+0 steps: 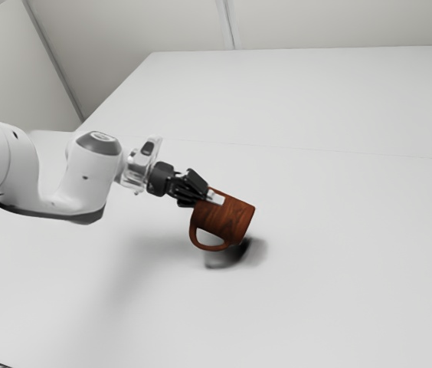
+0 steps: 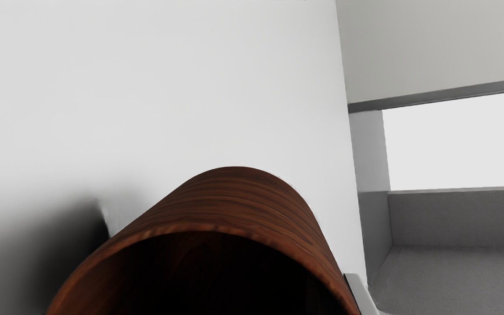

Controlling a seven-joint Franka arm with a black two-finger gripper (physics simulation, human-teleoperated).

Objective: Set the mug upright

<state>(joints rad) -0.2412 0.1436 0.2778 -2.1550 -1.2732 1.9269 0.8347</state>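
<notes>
Near the middle of the exterior view, the mug (image 1: 230, 218) leans, neither upright nor flat on its side. Its mouth tips toward the upper left and its base toward the lower right. The handle (image 1: 194, 234) loops out at the mug's lower left. A dark shadow (image 1: 230, 259) lies on the table (image 1: 354, 268) just under the mug; whether the base's edge touches the table I cannot tell. From the left of the frame comes the arm (image 1: 86, 180), bent down and then out toward the centre. At its end the gripper (image 1: 213, 198) is clamped on the mug, at the mouth's edge, with a pale fingertip (image 1: 217, 199) against the wood. Across the upper part of the frame a second white surface (image 1: 300, 100) spreads behind the table, with pale walls (image 1: 124, 27) beyond.

Wrist view: the mug's mouth opens toward the camera, the inside very dark, the rim (image 2: 208, 228) arching over it. One finger (image 2: 360, 294) lies along the outer wall; the other is hidden, so which part of the mug it presses I cannot see. A dark shadow falls beside the mug on the side away from that finger. Past the table's edge are a grey floor (image 2: 449, 280) and a bright white panel (image 2: 457, 144).
</notes>
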